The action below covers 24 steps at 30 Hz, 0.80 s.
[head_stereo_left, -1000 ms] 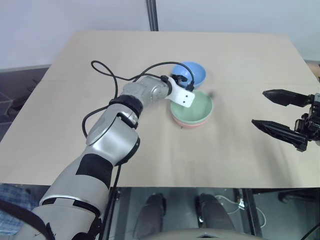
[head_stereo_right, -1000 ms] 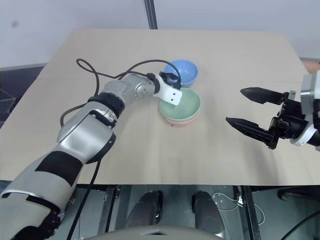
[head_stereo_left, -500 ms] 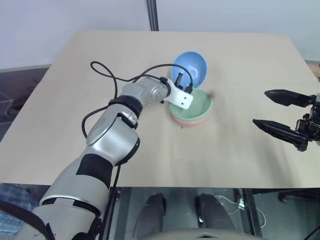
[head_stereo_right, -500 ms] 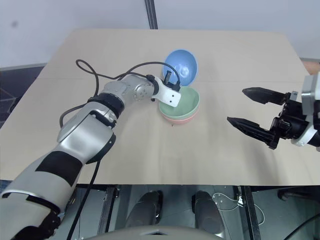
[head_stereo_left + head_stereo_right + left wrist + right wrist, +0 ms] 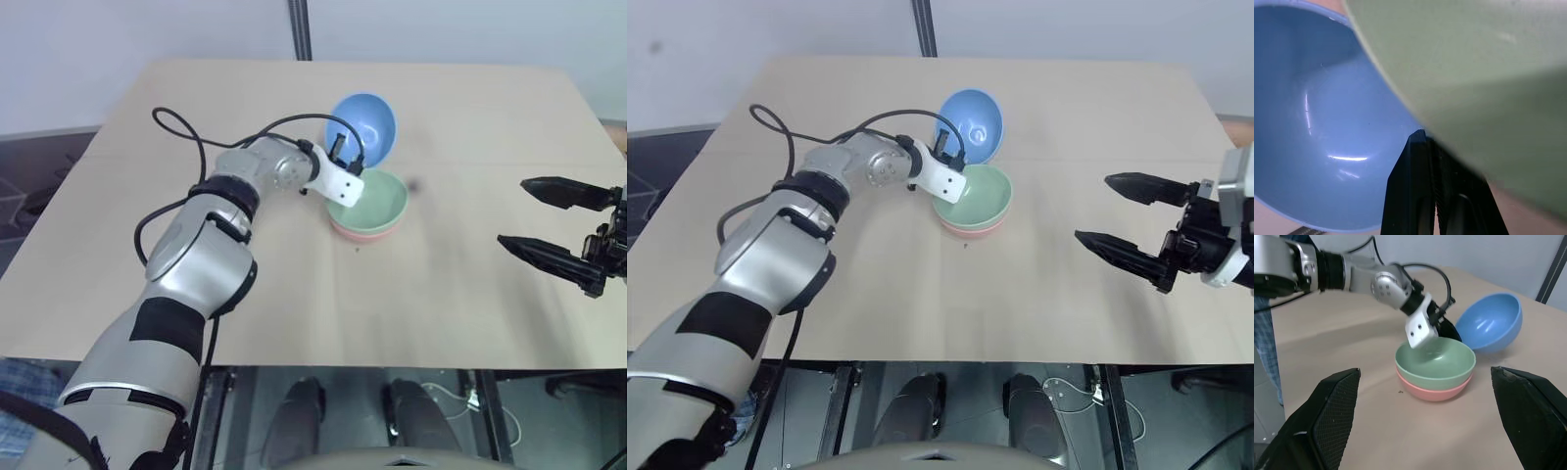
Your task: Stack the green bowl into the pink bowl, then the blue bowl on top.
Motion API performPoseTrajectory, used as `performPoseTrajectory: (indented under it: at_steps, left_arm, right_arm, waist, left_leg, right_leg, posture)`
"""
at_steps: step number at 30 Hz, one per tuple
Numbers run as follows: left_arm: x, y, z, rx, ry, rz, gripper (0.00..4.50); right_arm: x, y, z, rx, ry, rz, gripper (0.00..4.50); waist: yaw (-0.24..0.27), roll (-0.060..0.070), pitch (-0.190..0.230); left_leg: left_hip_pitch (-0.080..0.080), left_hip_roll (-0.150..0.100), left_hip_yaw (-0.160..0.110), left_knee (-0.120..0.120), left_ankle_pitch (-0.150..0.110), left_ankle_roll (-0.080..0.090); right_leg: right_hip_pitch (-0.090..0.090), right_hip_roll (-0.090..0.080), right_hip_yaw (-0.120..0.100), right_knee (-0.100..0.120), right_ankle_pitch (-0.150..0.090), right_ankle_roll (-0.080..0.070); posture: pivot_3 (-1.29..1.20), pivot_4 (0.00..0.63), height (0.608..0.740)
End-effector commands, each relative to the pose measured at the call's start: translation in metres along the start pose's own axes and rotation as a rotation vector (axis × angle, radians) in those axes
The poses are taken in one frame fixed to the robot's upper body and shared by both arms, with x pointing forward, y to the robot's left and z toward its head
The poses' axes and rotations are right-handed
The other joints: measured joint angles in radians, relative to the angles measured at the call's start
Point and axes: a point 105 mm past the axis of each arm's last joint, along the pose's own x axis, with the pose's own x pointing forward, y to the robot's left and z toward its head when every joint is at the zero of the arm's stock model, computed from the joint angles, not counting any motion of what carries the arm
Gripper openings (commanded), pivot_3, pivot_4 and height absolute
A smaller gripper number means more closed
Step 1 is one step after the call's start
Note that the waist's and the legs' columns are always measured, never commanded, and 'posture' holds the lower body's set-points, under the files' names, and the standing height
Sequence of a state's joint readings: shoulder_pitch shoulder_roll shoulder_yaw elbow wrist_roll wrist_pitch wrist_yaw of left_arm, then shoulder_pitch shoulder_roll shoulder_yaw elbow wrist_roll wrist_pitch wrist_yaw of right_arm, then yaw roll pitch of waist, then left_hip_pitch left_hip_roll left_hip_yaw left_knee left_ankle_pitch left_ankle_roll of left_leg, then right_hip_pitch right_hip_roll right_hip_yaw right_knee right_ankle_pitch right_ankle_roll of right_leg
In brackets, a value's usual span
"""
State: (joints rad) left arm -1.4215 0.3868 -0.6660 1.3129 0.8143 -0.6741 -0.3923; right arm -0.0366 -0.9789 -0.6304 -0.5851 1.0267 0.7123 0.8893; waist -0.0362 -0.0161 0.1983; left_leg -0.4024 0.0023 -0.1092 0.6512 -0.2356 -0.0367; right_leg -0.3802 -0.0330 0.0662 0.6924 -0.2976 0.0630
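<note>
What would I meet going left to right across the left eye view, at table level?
left gripper, shut on the rim of the tilted blue bowl → green bowl nested in the pink bowl → bare table → open right gripper.

One green bowl (image 5: 369,197), one pink bowl (image 5: 361,232), one blue bowl (image 5: 367,121)

Words: none to read
Numbers: none to read
Labels or signs: none to read on the bowls or the table
</note>
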Motion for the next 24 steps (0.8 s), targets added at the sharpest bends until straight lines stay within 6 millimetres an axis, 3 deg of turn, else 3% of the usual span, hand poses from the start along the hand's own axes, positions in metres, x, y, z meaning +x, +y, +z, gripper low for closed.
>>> performPoseTrajectory:
  at_steps: [1,12,21,24]
  left_arm:
    - [-0.017,0.044,0.007,0.028,-0.062,0.099,0.03]
    - [-0.049,0.077,0.024,0.047,-0.219,0.095,0.03]
    - [-0.086,0.062,0.033,0.107,-0.338,-0.090,0.03]
    - [-0.098,0.040,0.033,0.119,-0.362,-0.217,0.03]
  right_arm:
    - [-0.009,-0.004,0.013,-0.068,-0.006,-0.036,4.50]
    - [-0.015,-0.007,0.011,-0.073,0.011,-0.058,4.50]
    - [-0.019,-0.007,0.008,-0.067,0.021,-0.072,4.50]
    - [-0.019,-0.007,0.007,-0.065,0.021,-0.072,4.50]
  waist:
    - [0.000,0.000,0.000]
    - [-0.004,0.000,0.000]
    - [-0.006,0.000,0.000]
    - [-0.007,0.000,0.000]
  left_leg:
    - [0.000,0.000,0.000,0.000,0.000,0.000]
    - [0.000,0.000,0.000,0.000,0.000,0.000]
    - [0.001,0.000,0.001,0.000,0.000,0.000]
    - [0.001,0.001,0.001,0.000,0.000,0.000]
  right_leg:
    - [0.000,0.000,0.000,0.000,0.000,0.000]
    - [0.000,0.000,0.000,0.001,0.000,0.000]
    - [0.000,0.000,0.000,0.001,0.000,0.000]
    - [0.000,0.000,0.001,0.002,0.000,0.000]
  posture:
    - [0.00,0.150,0.740]
    - [0.00,0.150,0.740]
    - [0.00,0.150,0.740]
    - [0.00,0.150,0.740]
